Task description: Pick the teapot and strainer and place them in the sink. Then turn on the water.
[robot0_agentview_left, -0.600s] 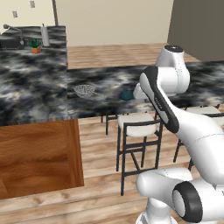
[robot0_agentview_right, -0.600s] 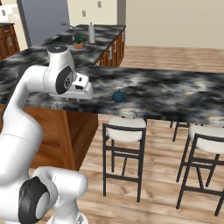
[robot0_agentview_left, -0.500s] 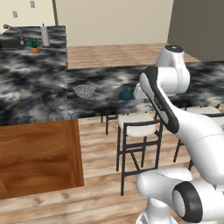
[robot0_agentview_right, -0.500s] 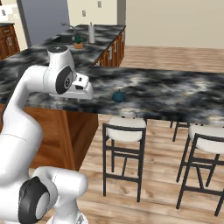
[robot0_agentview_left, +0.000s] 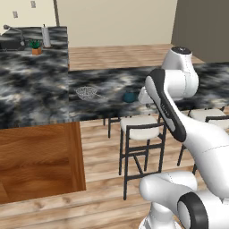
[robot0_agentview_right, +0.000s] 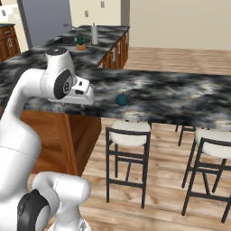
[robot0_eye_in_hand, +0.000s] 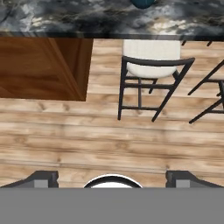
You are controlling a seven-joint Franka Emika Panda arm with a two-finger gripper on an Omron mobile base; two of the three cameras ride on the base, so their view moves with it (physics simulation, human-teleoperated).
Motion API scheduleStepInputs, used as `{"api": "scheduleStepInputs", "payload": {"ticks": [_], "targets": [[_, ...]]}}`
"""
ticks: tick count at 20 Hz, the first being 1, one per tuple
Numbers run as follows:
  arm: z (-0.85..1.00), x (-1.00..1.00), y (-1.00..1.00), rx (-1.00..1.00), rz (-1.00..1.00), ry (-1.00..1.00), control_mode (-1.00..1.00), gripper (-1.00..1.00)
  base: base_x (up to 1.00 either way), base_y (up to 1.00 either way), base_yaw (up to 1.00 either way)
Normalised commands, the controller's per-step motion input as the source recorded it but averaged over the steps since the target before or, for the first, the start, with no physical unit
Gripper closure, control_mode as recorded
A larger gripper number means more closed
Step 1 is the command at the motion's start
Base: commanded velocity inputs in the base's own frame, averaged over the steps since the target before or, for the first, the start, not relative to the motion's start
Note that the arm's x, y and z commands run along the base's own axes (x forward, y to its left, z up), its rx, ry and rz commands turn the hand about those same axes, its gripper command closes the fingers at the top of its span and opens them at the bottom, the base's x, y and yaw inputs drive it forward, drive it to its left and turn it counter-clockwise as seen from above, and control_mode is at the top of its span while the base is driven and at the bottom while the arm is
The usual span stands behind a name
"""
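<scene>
Nothing much has moved between the earlier pictures and now: both base views keep the same framing, the arm has shifted only slightly, still folded above the floor short of the counter, and the task's things sit where they sat. So the job has not advanced; no pick has begun, and the reach toward the counter is, by my reading, still to come.

Going left to right in the left base view: the sink [robot0_agentview_left: 12, 44] sits far off at the upper left corner of the marble counter [robot0_agentview_left: 36, 85], with a small potted plant [robot0_agentview_left: 36, 46] just beside it. Further right, the strainer [robot0_agentview_left: 86, 93] rests on the near stretch of counter, its mesh bowl upright. Right of that, and apart from it, the teapot [robot0_agentview_left: 129, 96] stands near the counter's front edge, above a bar stool [robot0_agentview_left: 139, 129]. Both are well apart from the sink, so carrying them there likely calls for the base to drive.

In the hand view the gripper [robot0_eye_in_hand: 112, 177] looks down at the wooden floor, its fingertips [robot0_eye_in_hand: 43, 178] set wide apart with nothing between them; the teapot [robot0_eye_in_hand: 143, 3] peeks in at the top edge.
</scene>
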Motion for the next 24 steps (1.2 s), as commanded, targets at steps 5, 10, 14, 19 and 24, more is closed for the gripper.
{"api": "scheduleStepInputs", "payload": {"ticks": [5, 10, 14, 19, 24], "targets": [[0.28, -0.33, 0.0, 0.0, 0.0, 0.0, -1.0, -1.0, 0.0, 0.0, 0.0], [0.47, -0.33, 0.0, 0.0, 0.0, 0.0, -1.0, -1.0, 0.0, 0.0, 0.0], [0.26, -0.18, -0.01, 0.0, 0.0, 0.01, -1.0, -1.0, 0.0, 0.0, 0.0], [0.01, -0.06, 0.0, 0.0, 0.0, 0.02, -1.0, -1.0, 0.0, 0.0, 0.0], [0.0, -0.01, 0.0, 0.0, 0.0, 0.02, -1.0, -1.0, 0.0, 0.0, 0.0]]}}
